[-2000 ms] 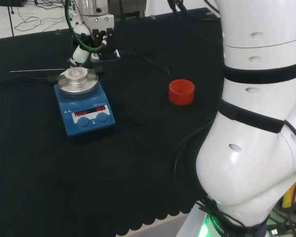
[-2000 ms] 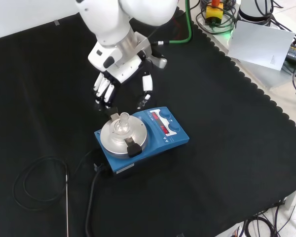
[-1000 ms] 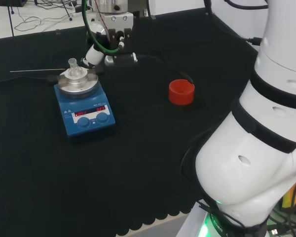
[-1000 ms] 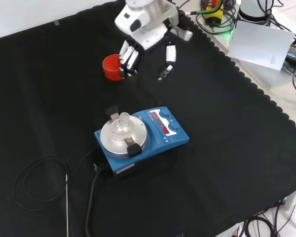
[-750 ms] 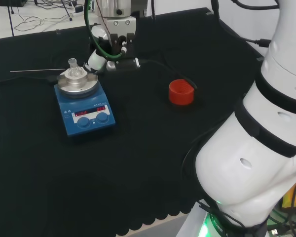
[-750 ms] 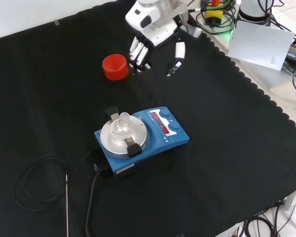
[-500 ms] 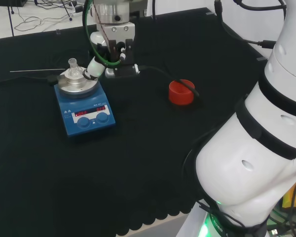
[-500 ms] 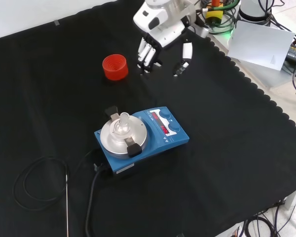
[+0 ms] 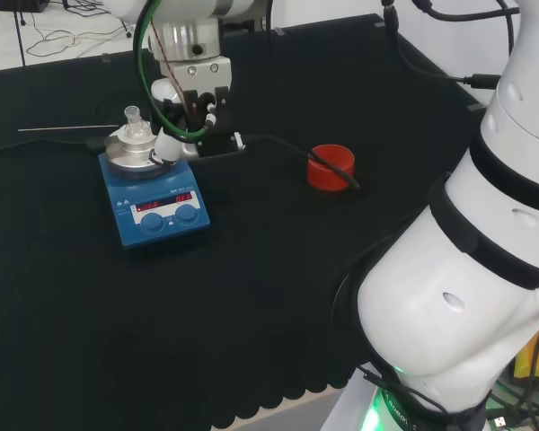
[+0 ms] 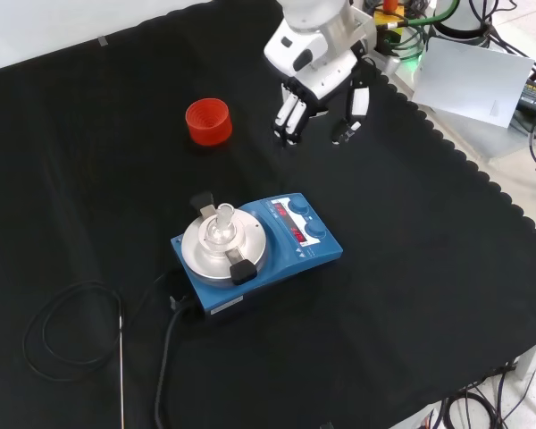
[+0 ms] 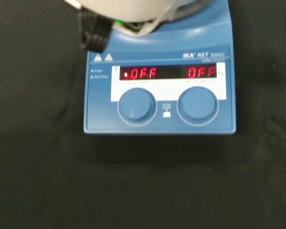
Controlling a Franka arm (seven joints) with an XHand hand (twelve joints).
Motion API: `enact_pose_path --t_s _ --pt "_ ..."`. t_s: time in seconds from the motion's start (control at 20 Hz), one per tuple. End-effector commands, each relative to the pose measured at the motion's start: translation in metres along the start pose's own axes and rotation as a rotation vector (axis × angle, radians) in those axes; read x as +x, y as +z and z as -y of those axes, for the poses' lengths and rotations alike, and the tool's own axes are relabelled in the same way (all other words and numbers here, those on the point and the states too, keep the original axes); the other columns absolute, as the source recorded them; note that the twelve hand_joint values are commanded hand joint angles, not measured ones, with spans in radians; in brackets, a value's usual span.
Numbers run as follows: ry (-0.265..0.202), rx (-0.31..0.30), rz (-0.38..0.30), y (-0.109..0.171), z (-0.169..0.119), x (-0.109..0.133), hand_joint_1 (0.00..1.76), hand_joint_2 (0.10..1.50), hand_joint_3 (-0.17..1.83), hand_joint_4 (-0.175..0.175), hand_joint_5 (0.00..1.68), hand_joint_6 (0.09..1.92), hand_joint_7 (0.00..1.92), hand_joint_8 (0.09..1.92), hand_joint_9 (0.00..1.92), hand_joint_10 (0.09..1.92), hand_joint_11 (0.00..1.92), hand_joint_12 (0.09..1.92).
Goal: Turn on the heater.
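Observation:
The heater (image 10: 281,252) is a blue box with a round metal plate (image 10: 216,255) on top, and a small clear flask (image 10: 220,222) stands on that plate. Its front panel carries two blue knobs (image 11: 137,106) (image 11: 197,105) under two lit red displays. My hand (image 10: 317,89) hangs open above the cloth, past the heater's knob side in the front view, and holds nothing. Its fingers (image 10: 288,114) point down. In the head view the hand (image 9: 169,144) sits just right of the plate. A blurred white part of the hand (image 11: 133,12) covers the plate in the wrist view.
A red ribbed ring (image 10: 207,121) stands on the cloth, left of the hand in the front view. The heater's black cable (image 10: 165,357) and a thin metal probe (image 10: 121,366) lie near the front left. White arm links (image 9: 467,251) rise at the head view's right.
The hand left the flask's side, swung past the red ring, and moved right and farther back in the front view. It stayed open. The heater and flask did not move.

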State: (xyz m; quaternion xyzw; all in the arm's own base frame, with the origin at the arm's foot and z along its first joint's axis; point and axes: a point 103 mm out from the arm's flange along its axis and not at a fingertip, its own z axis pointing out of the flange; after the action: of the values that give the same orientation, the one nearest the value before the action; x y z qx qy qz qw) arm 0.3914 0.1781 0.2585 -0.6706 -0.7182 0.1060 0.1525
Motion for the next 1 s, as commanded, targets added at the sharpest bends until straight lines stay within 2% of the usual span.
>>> enact_pose_path --t_s 0.05,0.25,0.4,0.5,0.6,1.0 --pt "-0.005 0.038 0.02 0.011 0.007 0.01 1.16 0.71 0.72 -0.139 0.47 0.57 1.39 1.37 1.54 1.22 1.47 0.84" --pt "-0.014 0.083 0.048 0.018 0.006 0.017 1.31 0.72 0.83 -0.128 0.44 0.66 1.43 1.52 1.58 1.34 1.25 1.0" --pt "-0.017 0.109 0.044 0.023 0.005 0.015 1.37 0.69 0.92 -0.108 0.37 0.7 1.44 1.56 1.58 1.37 1.16 1.12" --pt "-0.02 0.124 0.039 0.025 0.006 0.011 1.38 0.68 0.96 -0.098 0.34 0.7 1.44 1.57 1.58 1.38 1.14 1.15" --pt "-0.017 0.143 0.05 0.032 0.002 0.017 1.39 0.67 0.99 -0.087 0.3 0.68 1.45 1.57 1.58 1.39 1.13 1.18" --pt "-0.025 0.22 0.056 0.052 -0.005 0.022 1.4 0.64 1.04 -0.072 0.25 0.55 1.47 1.58 1.59 1.4 1.13 1.2"
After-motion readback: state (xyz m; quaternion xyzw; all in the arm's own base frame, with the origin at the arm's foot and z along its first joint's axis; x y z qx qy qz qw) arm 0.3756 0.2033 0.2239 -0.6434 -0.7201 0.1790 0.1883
